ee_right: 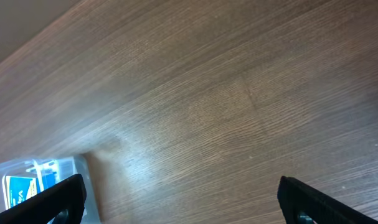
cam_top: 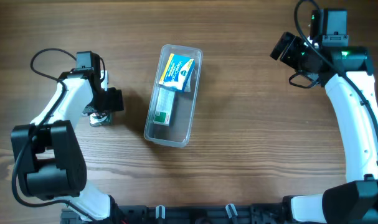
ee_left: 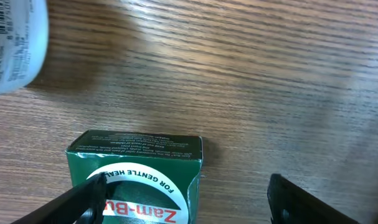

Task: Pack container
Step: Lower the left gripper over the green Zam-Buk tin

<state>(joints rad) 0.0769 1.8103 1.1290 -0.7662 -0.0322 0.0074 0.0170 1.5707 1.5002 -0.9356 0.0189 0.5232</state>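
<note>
The clear plastic container (cam_top: 190, 118) lies lengthwise at the table's middle. It holds a yellow-and-blue box (cam_top: 176, 71) at its far end and a green box (cam_top: 162, 111) in its middle. My left gripper (cam_top: 100, 111) is open to the left of the container, low over a second green box marked Zam-Buk (ee_left: 136, 171). In the left wrist view the left gripper (ee_left: 185, 183) has its left finger over that box's face and its right finger well clear of it. My right gripper (cam_top: 281, 46) is open and empty at the far right, and in its wrist view (ee_right: 181, 186) it is over bare wood.
A small pale bottle (cam_top: 99, 119) with a printed label (ee_left: 11, 50) lies just by the left gripper. A corner of the container (ee_right: 45, 171) shows at the lower left of the right wrist view. The table is brown wood.
</note>
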